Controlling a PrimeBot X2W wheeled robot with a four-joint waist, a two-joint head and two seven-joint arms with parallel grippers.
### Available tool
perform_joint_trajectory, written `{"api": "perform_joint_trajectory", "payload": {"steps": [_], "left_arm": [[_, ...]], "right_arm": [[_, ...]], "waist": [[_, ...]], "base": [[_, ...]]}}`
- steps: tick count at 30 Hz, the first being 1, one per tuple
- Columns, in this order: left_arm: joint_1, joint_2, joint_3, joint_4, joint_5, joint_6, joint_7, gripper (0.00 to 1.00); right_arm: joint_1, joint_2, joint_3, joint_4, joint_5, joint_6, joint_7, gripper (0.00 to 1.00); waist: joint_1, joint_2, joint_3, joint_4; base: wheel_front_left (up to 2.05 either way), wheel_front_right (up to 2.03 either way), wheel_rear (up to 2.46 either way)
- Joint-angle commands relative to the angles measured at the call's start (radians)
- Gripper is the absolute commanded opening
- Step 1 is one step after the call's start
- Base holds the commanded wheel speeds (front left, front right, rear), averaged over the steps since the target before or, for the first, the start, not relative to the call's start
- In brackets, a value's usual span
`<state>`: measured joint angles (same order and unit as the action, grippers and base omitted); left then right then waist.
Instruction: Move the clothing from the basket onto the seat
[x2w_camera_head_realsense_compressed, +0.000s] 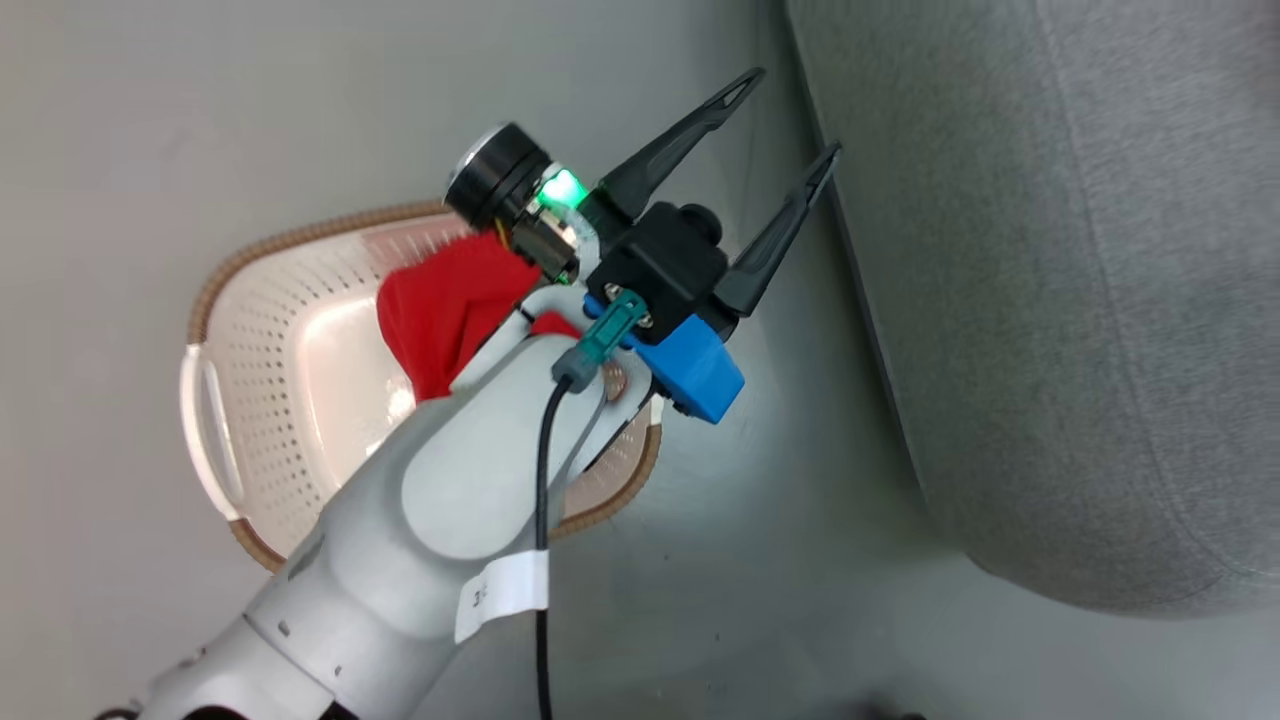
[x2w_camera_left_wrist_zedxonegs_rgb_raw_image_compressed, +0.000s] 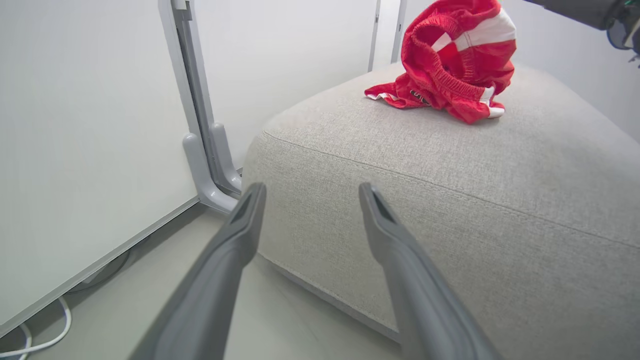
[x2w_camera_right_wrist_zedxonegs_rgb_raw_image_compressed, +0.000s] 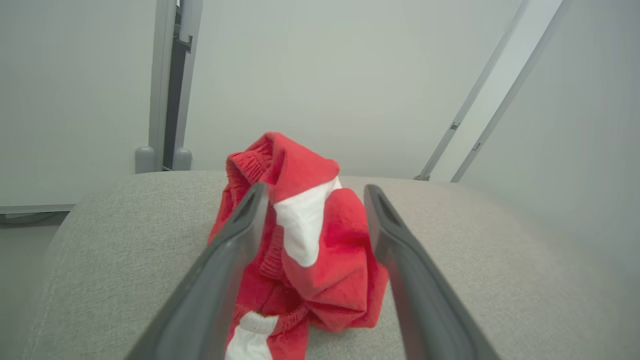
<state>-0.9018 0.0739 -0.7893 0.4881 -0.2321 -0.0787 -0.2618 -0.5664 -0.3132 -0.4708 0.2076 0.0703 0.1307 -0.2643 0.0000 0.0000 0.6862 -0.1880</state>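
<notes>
Head view: clothing (x2w_camera_head_realsense_compressed: 440, 320) in basket (x2w_camera_head_realsense_compressed: 285, 400)

A red fabric garment (x2w_camera_head_realsense_compressed: 440, 310) is lying in the oval cream plastic basket (x2w_camera_head_realsense_compressed: 280, 420), left of the grey upholstered seat (x2w_camera_head_realsense_compressed: 1080, 300) bearing a second red garment (x2w_camera_left_wrist_zedxonegs_rgb_raw_image_compressed: 445, 85).

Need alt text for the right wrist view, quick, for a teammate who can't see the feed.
A crumpled red garment with white patches lies heaped on the grey seat, framed between the spread fingers of the open right gripper. Pale wall panels stand behind the seat.
</notes>
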Motion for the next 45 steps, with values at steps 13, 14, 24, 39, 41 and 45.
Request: {"api": "perform_joint_trajectory", "payload": {"steps": [13,14,24,39,41,45], "left_arm": [[0.246,0.009,0.252,-0.115,-0.008,0.043,-0.004,1.0],[0.264,0.009,0.273,-0.122,-0.006,0.044,-0.004,1.0],[0.433,-0.004,0.473,-0.197,0.029,0.05,-0.004,1.0],[0.673,-0.022,0.643,-0.221,0.079,0.024,-0.004,1.0],[0.699,-0.022,0.654,-0.222,0.087,0.016,-0.004,1.0],[0.744,-0.022,0.674,-0.223,0.096,0.006,-0.004,1.0]], "right_arm": [[0.172,0.058,0.252,-0.134,0.004,0.0,0.0,1.0],[0.177,0.059,0.277,-0.134,0.004,0.0,0.0,1.0],[0.219,0.099,0.416,-0.14,0.015,0.0,0.0,1.0],[0.412,0.176,0.423,-0.101,0.01,0.0,0.0,1.0],[0.44,0.187,0.41,-0.097,0.009,0.0,0.0,1.0],[0.487,0.208,0.392,-0.093,0.009,0.0,0.0,1.0]], "waist": [[0.0,0.0,-0.297,0.078],[0.0,0.0,-0.313,0.087],[0.0,0.0,-0.438,0.172],[0.0,0.0,-0.62,0.263],[0.0,0.0,-0.64,0.266],[0.0,0.0,-0.666,0.267]], "base": [[0.0,0.0,0.0],[0.0,0.0,0.0],[0.0,0.0,0.0],[0.0,0.0,0.0],[0.0,0.0,0.0],[0.0,0.0,0.0]]}}
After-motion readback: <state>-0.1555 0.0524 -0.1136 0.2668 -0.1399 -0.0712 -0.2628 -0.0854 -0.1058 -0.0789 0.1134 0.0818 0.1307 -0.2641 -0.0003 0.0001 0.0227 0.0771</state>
